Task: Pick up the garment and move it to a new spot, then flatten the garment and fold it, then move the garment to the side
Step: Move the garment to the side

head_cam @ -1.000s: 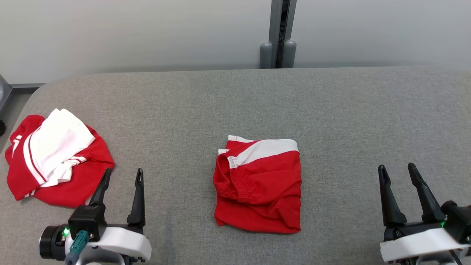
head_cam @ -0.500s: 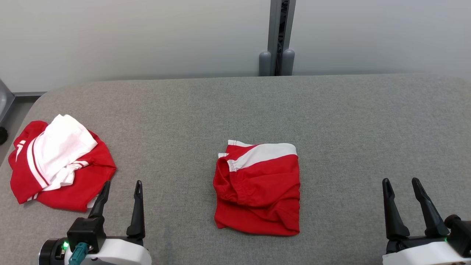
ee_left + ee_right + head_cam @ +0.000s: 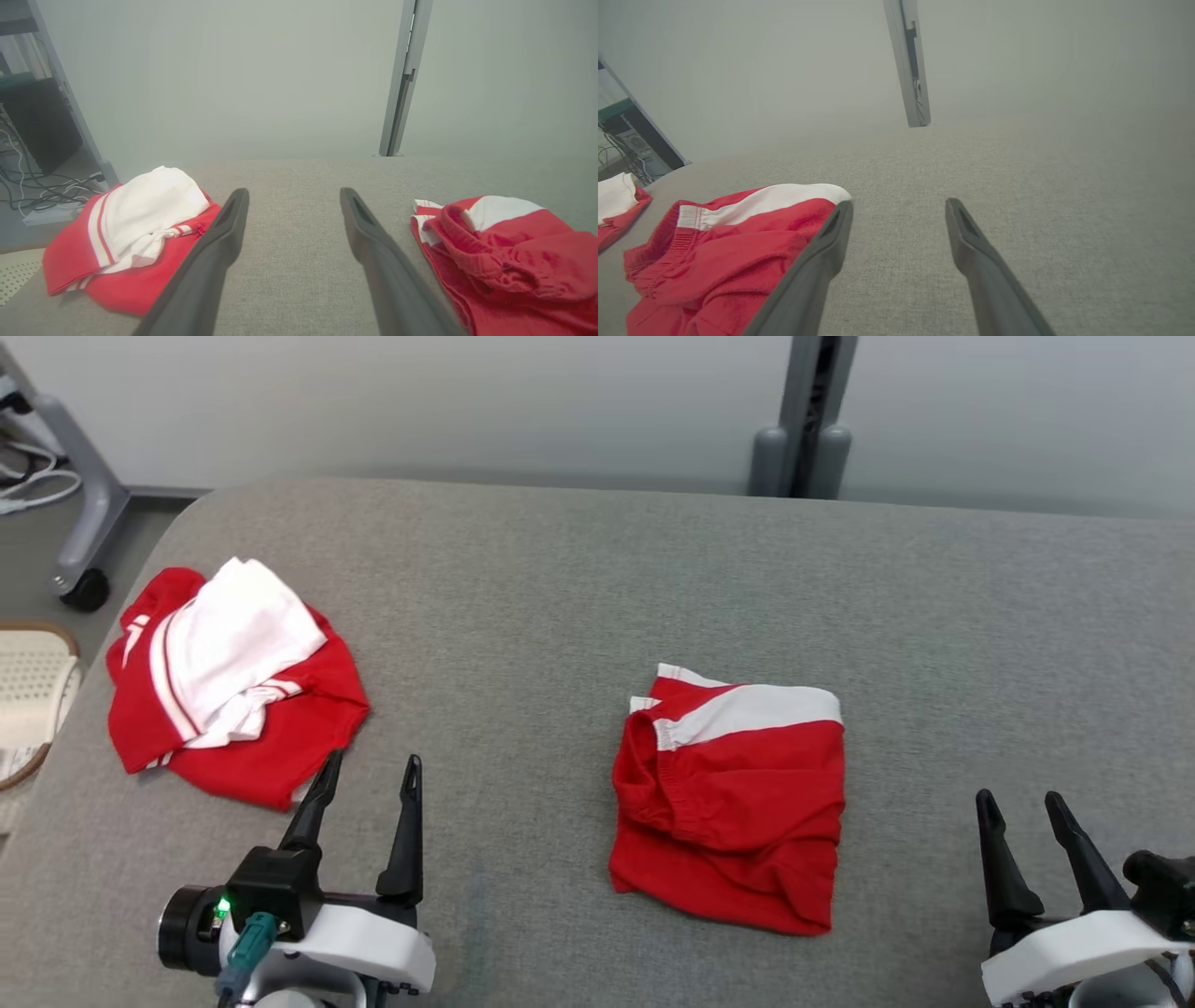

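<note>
Grey tabletop (image 3: 597, 569) in the head view: folded garment (image 3: 738, 803) sits mid-tabletop, crumpled pile (image 3: 233, 681) by the left edge. Fold looks done imo, so next it needs grabbing and moving aside. Left wrist view: left gripper (image 3: 293, 191) spread wide, empty. Right wrist view: right gripper (image 3: 899, 203) same, garment just beside it.

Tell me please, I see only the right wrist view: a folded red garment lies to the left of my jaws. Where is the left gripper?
Observer: The left gripper is on the far side of the folded red garment, apart from it, with its jaws open and empty.
Operator: Is the red and white corner at my far left more cloth?
Observer: Yes. A crumpled red-and-white heap of cloth lies near the left edge of the table, just ahead of the left gripper.
</note>
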Tool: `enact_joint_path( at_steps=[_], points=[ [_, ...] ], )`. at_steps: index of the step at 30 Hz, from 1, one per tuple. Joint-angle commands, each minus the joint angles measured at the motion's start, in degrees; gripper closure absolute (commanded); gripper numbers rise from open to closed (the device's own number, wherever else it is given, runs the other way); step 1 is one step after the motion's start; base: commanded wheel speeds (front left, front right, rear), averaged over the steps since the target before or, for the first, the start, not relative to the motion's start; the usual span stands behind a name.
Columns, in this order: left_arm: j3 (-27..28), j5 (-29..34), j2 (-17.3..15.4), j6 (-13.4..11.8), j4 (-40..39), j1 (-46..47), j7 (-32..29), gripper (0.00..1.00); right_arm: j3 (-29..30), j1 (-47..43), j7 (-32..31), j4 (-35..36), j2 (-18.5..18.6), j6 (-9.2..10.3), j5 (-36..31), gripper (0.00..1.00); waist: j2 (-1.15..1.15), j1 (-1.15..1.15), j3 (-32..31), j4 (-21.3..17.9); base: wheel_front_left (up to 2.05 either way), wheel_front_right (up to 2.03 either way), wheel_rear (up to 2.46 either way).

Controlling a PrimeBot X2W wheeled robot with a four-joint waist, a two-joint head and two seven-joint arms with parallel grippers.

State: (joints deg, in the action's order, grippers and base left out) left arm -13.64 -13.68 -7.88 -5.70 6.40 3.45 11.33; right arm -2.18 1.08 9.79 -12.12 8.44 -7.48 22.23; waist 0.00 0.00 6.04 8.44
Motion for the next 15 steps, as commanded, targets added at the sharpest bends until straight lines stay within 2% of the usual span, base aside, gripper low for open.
enact_joint_path(
  at_steps=[1, 9, 15],
  points=[
    [-0.2, -0.1, 0.3, 0.3, 0.4, 1.2, 0.5, 0.00, -0.6, 1.4, -0.4, -1.2, 0.7, -0.04, 0.8, 0.00, 0.00, 0.00, 1.6, 2.8, 0.00, 0.00, 0.00],
    [-2.6, -0.4, 2.0, 1.6, 3.3, 3.9, 2.0, 0.00, -6.4, 7.2, -1.2, -10.8, 2.2, -0.03, 5.7, 0.00, 0.00, 0.00, 3.4, 7.9, 0.00, 0.00, 0.00],
    [-3.0, -0.6, 2.3, 1.6, 4.3, 4.5, 2.7, 0.00, -10.7, 9.2, -2.5, -15.3, 1.9, -0.04, 9.3, 0.00, 0.00, 0.00, 4.0, 8.9, 0.00, 0.00, 0.00]
  ],
)
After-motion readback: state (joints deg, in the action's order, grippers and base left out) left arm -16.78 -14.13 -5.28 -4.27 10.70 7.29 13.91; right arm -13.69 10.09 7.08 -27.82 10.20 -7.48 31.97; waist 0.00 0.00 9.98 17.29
